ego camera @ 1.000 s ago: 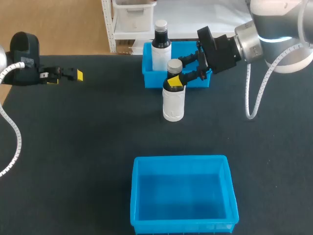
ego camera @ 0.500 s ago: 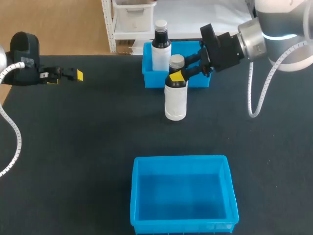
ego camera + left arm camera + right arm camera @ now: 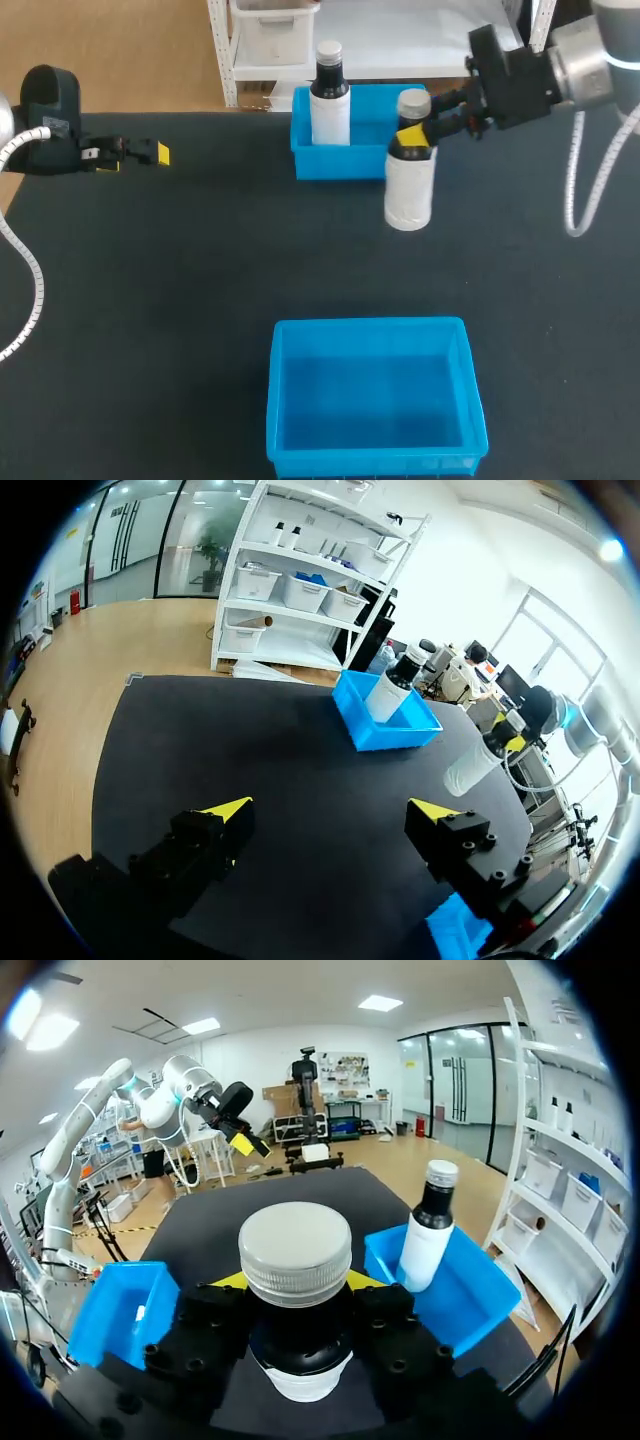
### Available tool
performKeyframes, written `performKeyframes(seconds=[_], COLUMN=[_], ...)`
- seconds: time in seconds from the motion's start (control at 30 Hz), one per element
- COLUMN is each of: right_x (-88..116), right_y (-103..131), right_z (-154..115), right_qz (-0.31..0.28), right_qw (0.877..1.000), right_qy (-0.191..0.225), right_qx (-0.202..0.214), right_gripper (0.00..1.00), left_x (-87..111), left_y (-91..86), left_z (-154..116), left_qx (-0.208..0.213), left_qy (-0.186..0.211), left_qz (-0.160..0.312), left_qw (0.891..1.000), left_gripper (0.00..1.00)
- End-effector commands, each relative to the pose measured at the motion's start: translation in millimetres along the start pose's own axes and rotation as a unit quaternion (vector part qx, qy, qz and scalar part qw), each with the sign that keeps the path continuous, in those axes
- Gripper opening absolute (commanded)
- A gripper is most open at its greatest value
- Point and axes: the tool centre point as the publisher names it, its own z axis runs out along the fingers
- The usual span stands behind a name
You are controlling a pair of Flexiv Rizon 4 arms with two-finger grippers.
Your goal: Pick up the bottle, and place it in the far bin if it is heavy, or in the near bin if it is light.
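Observation:
A white bottle (image 3: 408, 192) with a dark neck and grey cap hangs upright beside the far blue bin's (image 3: 345, 166) right front corner. My right gripper (image 3: 413, 130) is shut on its neck. In the right wrist view the bottle's cap (image 3: 295, 1252) fills the space between the fingers (image 3: 215, 1305), and the far bin (image 3: 470, 1295) lies to the right. The near blue bin (image 3: 372, 326) sits empty at the table's front. My left gripper (image 3: 150, 152) is open at the far left, with nothing between its fingertips (image 3: 228, 808).
A second white bottle (image 3: 329, 98) with a dark neck stands upright in the far bin's left half, also in the right wrist view (image 3: 425, 1230). The black table (image 3: 180, 300) stretches between the two bins.
My right gripper closed on the bottle's neck, then carried it to the right and slightly up, from in front of the far bin to beside its right corner. The left arm kept still.

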Motion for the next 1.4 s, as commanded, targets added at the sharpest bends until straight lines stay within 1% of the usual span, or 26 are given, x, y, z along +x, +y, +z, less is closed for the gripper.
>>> performKeyframes(seconds=[0.03,0.17,0.33,0.53,0.7,0.87,1.0,1.23,1.4], right_x=[3,5,2,-14,-32,-43,-51,-64,-65], right_y=[23,28,41,65,93,126,156,211,249], right_z=[-44,-70,-99,-125,-133,-128,-117,-85,-59], right_qz=[0.006,0.014,0.016,0.005,-0.012,-0.018,-0.02,-0.033,-0.043], right_qw=[0.998,0.996,0.994,0.992,0.993,0.995,0.997,0.999,0.999], right_qy=[0.003,0.006,0.01,0.013,0.015,0.014,0.004,-0.011,-0.011], right_qx=[0.061,0.085,0.11,0.124,0.118,0.095,0.07,0.017,-0.022], right_gripper=[0.0,0.0,0.0,0.0,0.0,0.0,0.0,0.0,0.0], left_x=[0.0,0.0,0.0,0.0,0.0,0.0,0.0,0.0,0.0], left_y=[0.0,0.0,0.0,0.0,0.0,0.0,0.0,0.0,0.0], left_z=[0,0,0,0,0,0,0,0,0], left_qx=[0.0,0.0,0.0,0.0,0.0,0.0,0.0,0.0,0.0], left_qy=[0.0,0.0,0.0,0.0,0.0,0.0,0.0,0.0,0.0], left_qz=[0.0,0.0,0.0,0.0,0.0,0.0,0.0,0.0,0.0], left_qw=[1.0,1.0,1.0,1.0,1.0,1.0,1.0,1.0,1.0], left_gripper=[1.0,1.0,1.0,1.0,1.0,1.0,1.0,1.0,1.0])
